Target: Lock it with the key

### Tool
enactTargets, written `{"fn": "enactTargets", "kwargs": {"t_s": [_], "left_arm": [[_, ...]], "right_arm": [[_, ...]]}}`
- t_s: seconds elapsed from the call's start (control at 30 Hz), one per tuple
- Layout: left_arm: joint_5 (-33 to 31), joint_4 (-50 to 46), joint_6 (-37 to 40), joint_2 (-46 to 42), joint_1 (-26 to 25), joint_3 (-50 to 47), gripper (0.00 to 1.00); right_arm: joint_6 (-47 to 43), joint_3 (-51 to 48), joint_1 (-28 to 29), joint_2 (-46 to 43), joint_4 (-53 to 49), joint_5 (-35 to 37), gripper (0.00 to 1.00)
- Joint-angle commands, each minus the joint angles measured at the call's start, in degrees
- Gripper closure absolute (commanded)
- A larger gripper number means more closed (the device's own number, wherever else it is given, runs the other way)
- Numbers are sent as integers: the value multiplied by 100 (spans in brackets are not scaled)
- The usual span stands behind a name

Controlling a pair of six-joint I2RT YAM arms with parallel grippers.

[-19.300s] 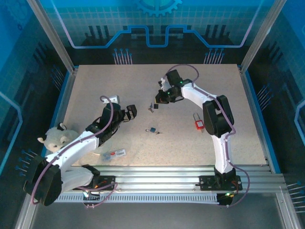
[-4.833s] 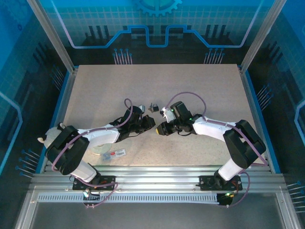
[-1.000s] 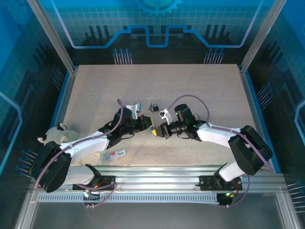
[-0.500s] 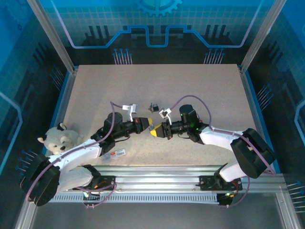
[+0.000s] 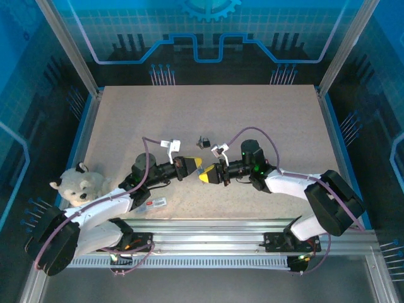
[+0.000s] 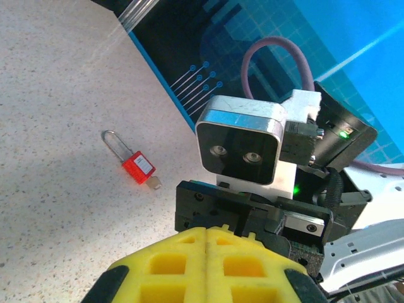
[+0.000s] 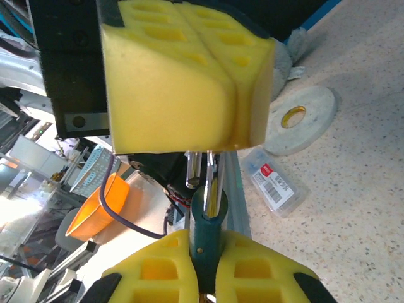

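Observation:
Between its yellow pads my right gripper (image 7: 208, 246) is shut on the dark teal padlock (image 7: 208, 224), which lies level. The chrome shackle (image 7: 214, 177) sticks out of the body toward the left gripper, and one leg is free of the body. My left gripper (image 7: 235, 123) faces the right one, its pads shut on the top of the shackle. In the top view the left gripper (image 5: 191, 165) and right gripper (image 5: 209, 175) meet nose to nose above the near middle of the table. In the left wrist view the shut left gripper (image 6: 207, 237) hides the lock. The lock's underside is hidden.
A red padlock (image 6: 136, 167) lies on the table beyond the right arm. A small black padlock with keys (image 5: 203, 142) lies just behind the grippers. A tape roll (image 7: 297, 120), a clear labelled box (image 5: 151, 203) and a plush toy (image 5: 79, 186) sit at the front left.
The left gripper has drawn back to the left and the left arm has folded lower. The right gripper has stayed almost in place, so the two pad pairs stand slightly further apart.

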Motion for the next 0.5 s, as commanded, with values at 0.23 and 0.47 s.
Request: {"fn": "enactTargets", "kwargs": {"t_s": [0.23,0.47], "left_arm": [[308,542,109,185,51,-171,100],[467,660,135,271,54,-200,100]], "right_arm": [[458,-54,29,51,1453,-803,100],[760,-89,-6,114,1894,-889,100]]}}
